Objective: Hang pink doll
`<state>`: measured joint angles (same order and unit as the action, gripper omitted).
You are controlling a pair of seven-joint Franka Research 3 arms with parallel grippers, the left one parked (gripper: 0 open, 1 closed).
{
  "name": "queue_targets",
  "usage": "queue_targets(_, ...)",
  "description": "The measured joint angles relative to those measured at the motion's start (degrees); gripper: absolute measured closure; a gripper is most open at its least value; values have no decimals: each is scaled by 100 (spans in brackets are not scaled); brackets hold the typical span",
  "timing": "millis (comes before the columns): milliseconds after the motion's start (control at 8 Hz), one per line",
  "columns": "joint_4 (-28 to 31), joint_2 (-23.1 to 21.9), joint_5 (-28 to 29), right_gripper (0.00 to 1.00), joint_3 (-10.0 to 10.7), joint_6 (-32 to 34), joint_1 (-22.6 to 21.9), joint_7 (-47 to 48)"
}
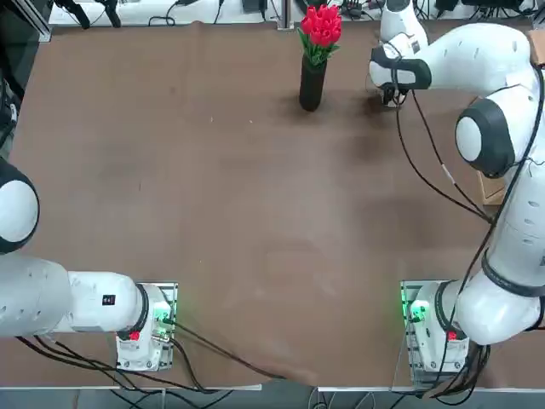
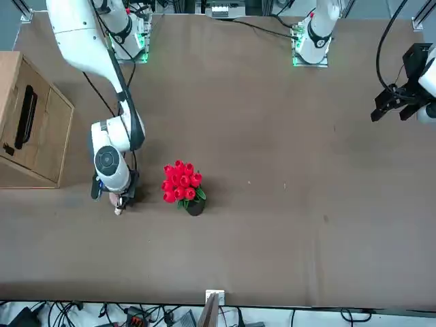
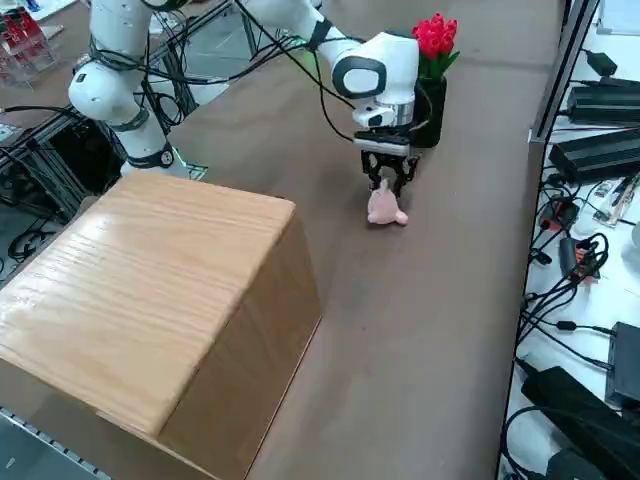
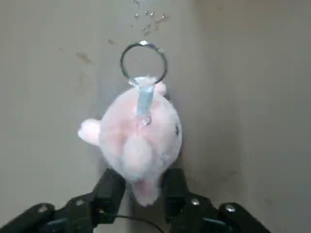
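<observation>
Wooden box (image 3: 150,300) sits off to one side on the brown surface (image 3: 420,330), well apart from the work. Further along, the right gripper (image 3: 386,184) points straight down, jaws partly drawn in on either side of the pink doll (image 3: 384,208), which lies on the surface directly beneath them; whether they truly pinch it I can't quite tell. Its keyring (image 4: 143,61) lies beyond the jaws. Just beside stands the black vase (image 3: 430,112) of red flowers (image 3: 435,35).
</observation>
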<state>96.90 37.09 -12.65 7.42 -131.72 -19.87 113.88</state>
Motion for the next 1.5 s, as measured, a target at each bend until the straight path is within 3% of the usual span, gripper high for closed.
queue_targets(125, 7, 5, 0, 56, 0, -19, 1, 6)
queue_targets(250, 10, 6, 0, 81, 2, -21, 4, 8)
queue_targets(375, 10, 6, 0, 92, 6, -21, 15, 9)
queue_targets(750, -2, -4, 0, 95, 14, 89, 27, 32)
queue_targets(1000, -134, -199, 0, 95, 36, 683, 29, 33)
queue_targets(1250, -267, -803, -9, 95, 89, 1475, 144, -154)
queue_targets(1500, -281, -1543, 38, 95, 112, 2159, 597, -1099)
